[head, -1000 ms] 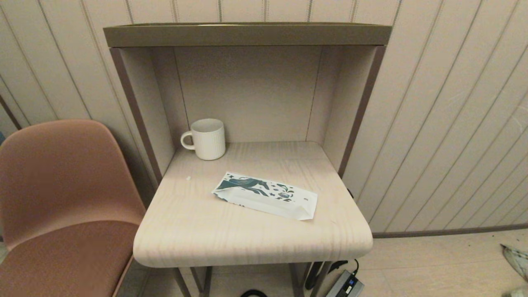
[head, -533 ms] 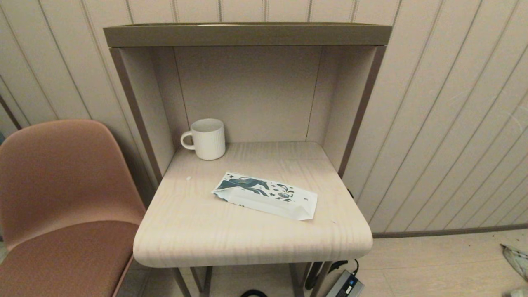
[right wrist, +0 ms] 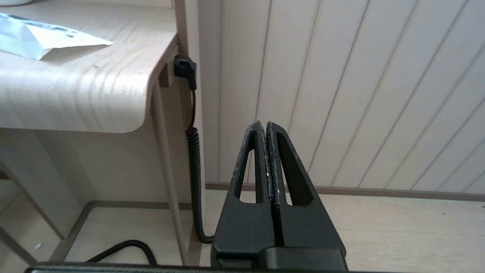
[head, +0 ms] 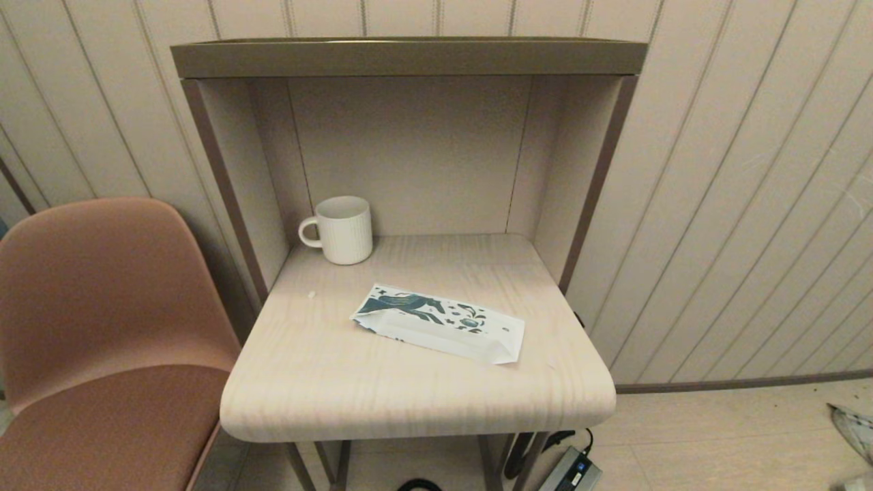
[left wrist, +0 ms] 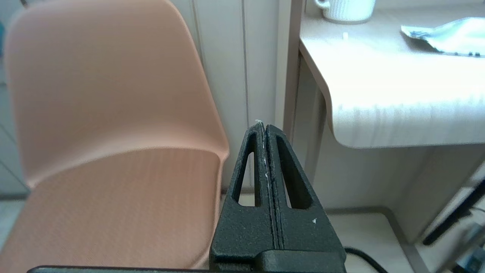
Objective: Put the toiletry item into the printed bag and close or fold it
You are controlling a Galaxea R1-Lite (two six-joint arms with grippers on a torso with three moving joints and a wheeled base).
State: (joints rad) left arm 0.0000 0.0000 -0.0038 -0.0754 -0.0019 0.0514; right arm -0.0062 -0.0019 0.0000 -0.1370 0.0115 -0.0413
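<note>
The printed bag [head: 440, 324] lies flat on the small wooden table [head: 409, 402], right of centre, its teal horse print facing up along the far side and a plain white band along the near side. It also shows in the left wrist view [left wrist: 451, 36] and the right wrist view [right wrist: 34, 34]. The toiletry item is hidden or out of view. My left gripper [left wrist: 264, 127] hangs shut and empty below the table's left edge, beside the chair. My right gripper [right wrist: 264, 123] hangs shut and empty below the table's right edge. Neither arm shows in the head view.
A white ribbed mug [head: 341, 230] stands at the table's back left under the shelf hood. A tiny white speck [head: 312, 294] lies on the table's left part. A pink chair [head: 102, 327] is left of the table. A coiled cable [right wrist: 194, 151] hangs by the right leg, with an adapter [head: 569, 470] on the floor.
</note>
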